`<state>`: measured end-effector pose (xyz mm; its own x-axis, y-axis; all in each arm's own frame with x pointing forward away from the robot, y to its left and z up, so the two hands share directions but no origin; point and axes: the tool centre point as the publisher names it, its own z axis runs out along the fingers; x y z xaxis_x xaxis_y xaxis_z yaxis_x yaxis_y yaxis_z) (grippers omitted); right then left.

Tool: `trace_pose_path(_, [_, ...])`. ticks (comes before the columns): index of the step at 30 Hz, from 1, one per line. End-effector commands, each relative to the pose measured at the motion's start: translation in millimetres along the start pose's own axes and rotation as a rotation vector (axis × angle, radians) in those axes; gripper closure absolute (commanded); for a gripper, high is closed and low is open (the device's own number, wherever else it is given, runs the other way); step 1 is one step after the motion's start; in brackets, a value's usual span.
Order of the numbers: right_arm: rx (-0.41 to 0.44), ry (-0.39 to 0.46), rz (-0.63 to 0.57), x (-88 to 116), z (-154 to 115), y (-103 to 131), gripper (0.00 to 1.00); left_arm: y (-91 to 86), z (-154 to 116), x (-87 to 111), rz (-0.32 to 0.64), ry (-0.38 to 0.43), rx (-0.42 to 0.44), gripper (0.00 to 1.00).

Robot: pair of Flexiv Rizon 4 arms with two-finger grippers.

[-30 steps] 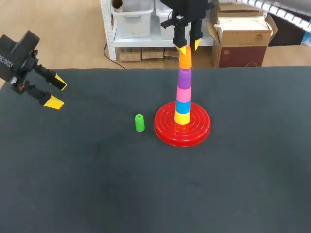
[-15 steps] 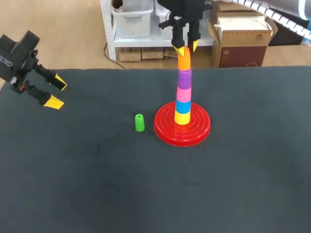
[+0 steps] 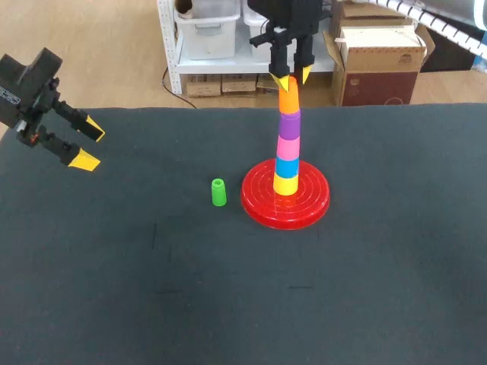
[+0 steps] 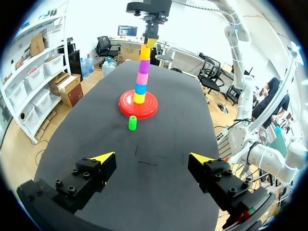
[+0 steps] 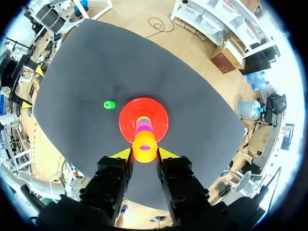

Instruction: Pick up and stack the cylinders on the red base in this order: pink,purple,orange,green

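- Stack first: the round red plastic base (image 3: 262, 205) sits right of centre in the head view on the dark bench (image 3: 114, 289). It carries a yellow cylinder (image 3: 285, 185), a blue one (image 3: 286, 167), the pink plastic cylinder (image 3: 287, 148), the purple plastic cylinder (image 3: 288, 124) and, topmost, the orange plastic cylinder (image 3: 288, 99).
- Over the last second my right gripper (image 3: 294, 79), upper middle of the frame, has edged slightly downward. The orange cylinder looks seated a touch lower on the purple one.
- That gripper sits right at the orange cylinder's top, and it still grips the cylinder.
- I judge the orange placement all but finished, so only green remains.
- The small green plastic cylinder (image 3: 218, 192) stands upright on the bench just left of the base, not touching it.
- My left gripper (image 3: 89, 146) hangs wide open and empty at the left edge, unmoved.
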<state>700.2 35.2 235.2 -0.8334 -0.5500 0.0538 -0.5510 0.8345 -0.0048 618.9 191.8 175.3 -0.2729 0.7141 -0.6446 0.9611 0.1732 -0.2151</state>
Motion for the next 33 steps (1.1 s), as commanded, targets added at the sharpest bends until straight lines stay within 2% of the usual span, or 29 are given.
trace_pose_path(1, [0.004, -0.017, 0.002, 9, 3, -1, 1.00, 0.3, 0, 0.7, 0.001, -0.001, -0.001, 0.00])
trace_pose_path(13, [-0.009, -0.012, 0.020, 13, 16, 0, 1.00, 0.3, 0, 0.7, 0.001, -0.001, -0.001, 0.00])
trace_pose_path(19, [-0.022, 0.013, 0.018, 7, 30, 2, 1.00, 0.3, 0, 0.7, 0.001, -0.001, -0.001, 0.00])
trace_pose_path(23, [0.008, 0.013, -0.002, 3, 25, 6, 1.00, 0.3, 0, 0.7, 0.001, -0.001, -0.001, 0.00])
trace_pose_path(24, [0.022, 0.009, -0.008, 2, 22, 6, 0.71, 0.3, 0, 0.7, 0.001, -0.001, -0.001, 0.00])
trace_pose_path(25, [0.032, 0.006, -0.014, 1, 17, 8, 0.29, 0.3, 0, 0.7, 0.001, -0.001, -0.001, 0.00])
trace_pose_path(26, [0.042, -0.006, -0.019, -1, 11, 9, 0.00, 0.3, 0, 0.7, 0.001, -0.001, -0.001, 0.00])
trace_pose_path(33, [0.104, -0.080, -0.128, -18, -26, 24, 0.00, 0.3, 0, 0.7, 0.001, -0.001, -0.001, 0.00])
